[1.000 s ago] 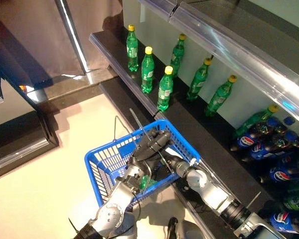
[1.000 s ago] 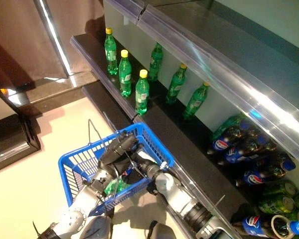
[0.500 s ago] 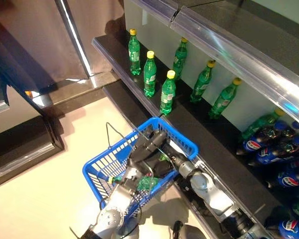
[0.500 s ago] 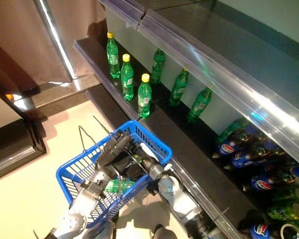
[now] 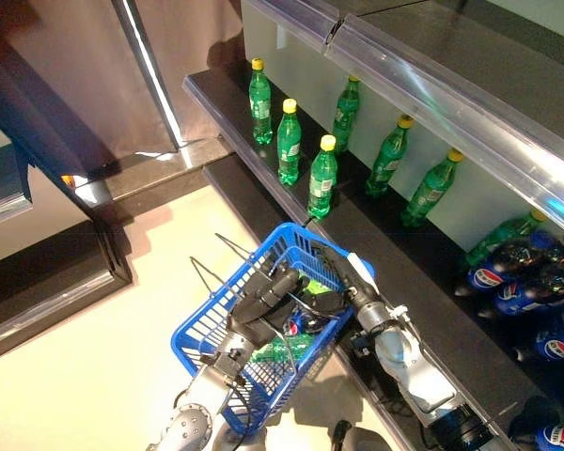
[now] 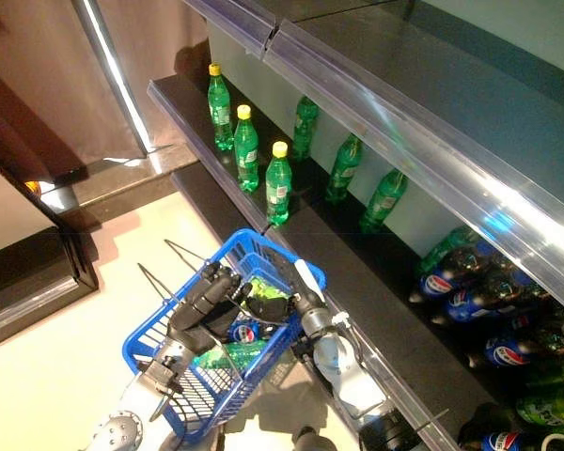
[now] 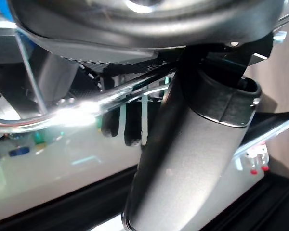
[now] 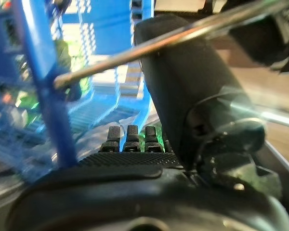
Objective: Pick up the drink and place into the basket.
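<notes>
Our right hand [image 5: 331,303] reaches into the blue basket [image 5: 199,340] with fingers we cannot read, our left hand [image 5: 263,301] curls round its wire handle [image 7: 53,118], and green and dark bottles [image 5: 287,348] lie half-hidden on the basket's floor.

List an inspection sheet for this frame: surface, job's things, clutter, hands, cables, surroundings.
Surface: pale floor under the basket.
Job's things: blue basket holding a green bottle, lying flat, and a cola bottle.
Clutter: green bottles standing on the shelf; cola bottles further along.
Hands: left hand and right hand both over the basket, by its wire handles; grip unclear.
Cables: thin black ones along the left forearm.
Surroundings: store shelving with clear price rails.
</notes>
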Controlling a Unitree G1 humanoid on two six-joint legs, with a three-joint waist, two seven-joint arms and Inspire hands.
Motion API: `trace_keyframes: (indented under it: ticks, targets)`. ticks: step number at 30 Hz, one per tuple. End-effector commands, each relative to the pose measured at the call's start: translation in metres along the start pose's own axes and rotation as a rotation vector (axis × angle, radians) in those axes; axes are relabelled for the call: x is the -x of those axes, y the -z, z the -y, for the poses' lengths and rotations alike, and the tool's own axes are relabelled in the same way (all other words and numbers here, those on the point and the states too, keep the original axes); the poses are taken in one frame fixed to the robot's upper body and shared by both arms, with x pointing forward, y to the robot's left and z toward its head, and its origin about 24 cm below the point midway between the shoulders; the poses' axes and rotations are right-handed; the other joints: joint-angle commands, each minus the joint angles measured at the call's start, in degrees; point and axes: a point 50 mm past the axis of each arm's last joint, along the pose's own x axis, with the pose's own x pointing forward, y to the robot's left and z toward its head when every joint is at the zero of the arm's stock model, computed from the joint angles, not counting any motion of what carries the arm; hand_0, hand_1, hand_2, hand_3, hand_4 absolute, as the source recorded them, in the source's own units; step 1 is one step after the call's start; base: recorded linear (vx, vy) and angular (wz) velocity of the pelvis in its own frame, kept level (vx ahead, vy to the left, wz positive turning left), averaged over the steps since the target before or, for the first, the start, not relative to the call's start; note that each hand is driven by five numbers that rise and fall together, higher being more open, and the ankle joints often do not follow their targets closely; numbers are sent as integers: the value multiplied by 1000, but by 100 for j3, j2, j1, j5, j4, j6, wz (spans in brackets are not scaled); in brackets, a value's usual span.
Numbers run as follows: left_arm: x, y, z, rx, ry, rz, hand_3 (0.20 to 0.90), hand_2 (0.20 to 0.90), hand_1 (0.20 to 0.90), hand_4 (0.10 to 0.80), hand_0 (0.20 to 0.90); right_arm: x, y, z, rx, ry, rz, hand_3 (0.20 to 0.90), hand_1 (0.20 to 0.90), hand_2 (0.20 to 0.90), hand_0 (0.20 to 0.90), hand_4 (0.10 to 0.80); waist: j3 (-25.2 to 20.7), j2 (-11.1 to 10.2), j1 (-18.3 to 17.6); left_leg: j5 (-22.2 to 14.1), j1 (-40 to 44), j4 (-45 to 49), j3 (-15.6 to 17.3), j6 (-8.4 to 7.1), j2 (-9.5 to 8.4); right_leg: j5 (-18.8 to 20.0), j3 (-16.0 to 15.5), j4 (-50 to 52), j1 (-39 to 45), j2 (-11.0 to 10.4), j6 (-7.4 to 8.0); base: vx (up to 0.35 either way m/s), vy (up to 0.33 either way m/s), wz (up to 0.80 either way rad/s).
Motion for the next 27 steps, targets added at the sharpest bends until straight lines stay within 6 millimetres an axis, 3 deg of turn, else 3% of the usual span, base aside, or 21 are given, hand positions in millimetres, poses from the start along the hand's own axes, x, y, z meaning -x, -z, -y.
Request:
trace_keyframes:
  ticks: [1, 7, 14, 21, 27]
  targets:
    - [-16, -48, 134, -104, 942, 311, 200, 300, 300, 100, 300, 9, -5, 13, 14, 68, 96, 900, 900, 900, 900, 800, -1203, 142, 82, -411, 92, 293, -227, -229, -5, 1230, 198, -443, -464, -239, 303, 10, 34, 3]
    - [-27, -47, 139, -82, 878, 308, 200, 300, 300, 100, 300, 4, -20, 10, -53, 85, 173, 900, 900, 900, 900, 800, -1248, 133, 58, -451, 130, 254, -227, -203, -51, 1227, 218, -448, -481, -263, 348, 11, 20, 3]
    - [-22, -48, 130, -80, 812, 304, 200, 300, 300, 100, 300, 12, -45, 14, -294, 88, 350, 900, 900, 900, 900, 800, -1279, 152, 110, -515, 132, 247, -261, -174, -83, 1216, 188, -461, -500, -283, 356, 0, 0, 0]
    - [-23, -51, 106, -186, 599, 331, 200, 300, 300, 100, 300, 24, -67, 29, -325, 224, 530, 900, 900, 900, 900, 800, -1385, 175, 71, -576, 163, 230, -177, -157, -71, 1191, 239, -525, -494, -267, 340, 0, 0, 0]
    - [-15, -59, 80, -277, 430, 369, 200, 300, 300, 100, 300, 32, -71, 44, -296, 310, 580, 900, 900, 900, 900, 800, -1457, 188, 16, -580, 172, 206, -89, -158, -36, 1189, 304, -573, -511, -249, 314, -36, 1, -2]
